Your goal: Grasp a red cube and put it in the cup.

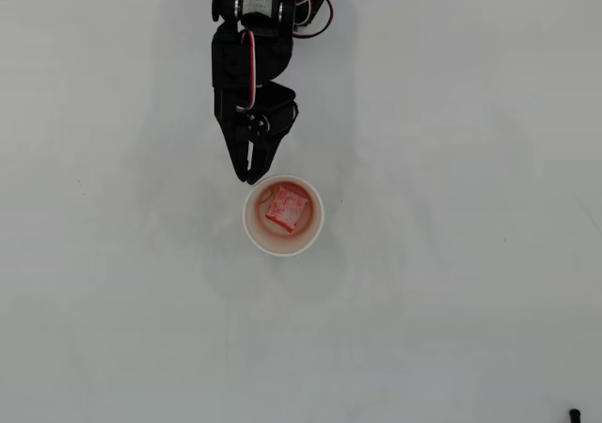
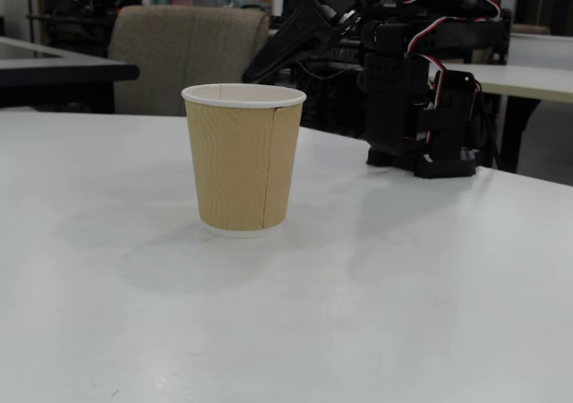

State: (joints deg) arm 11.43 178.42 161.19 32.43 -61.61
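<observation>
The red cube (image 1: 287,208), speckled with white, lies inside the cup (image 1: 303,237), resting on the bottom a little tilted. In the overhead view the cup is a white ring with a cream, reddish-stained inside. In the fixed view the cup (image 2: 242,161) stands upright with a tan ribbed wall and a white rim, and the cube is hidden inside it. My gripper (image 1: 252,176) hangs just off the cup's upper-left rim in the overhead view, its fingers drawn together and holding nothing. In the fixed view the gripper (image 2: 260,70) sits behind the cup near rim height.
The arm's base and motors (image 2: 421,107) stand on the white table (image 1: 451,301) behind the cup. A small dark object (image 1: 574,412) lies at the table's lower right corner in the overhead view. A padded chair (image 2: 179,45) stands beyond the table.
</observation>
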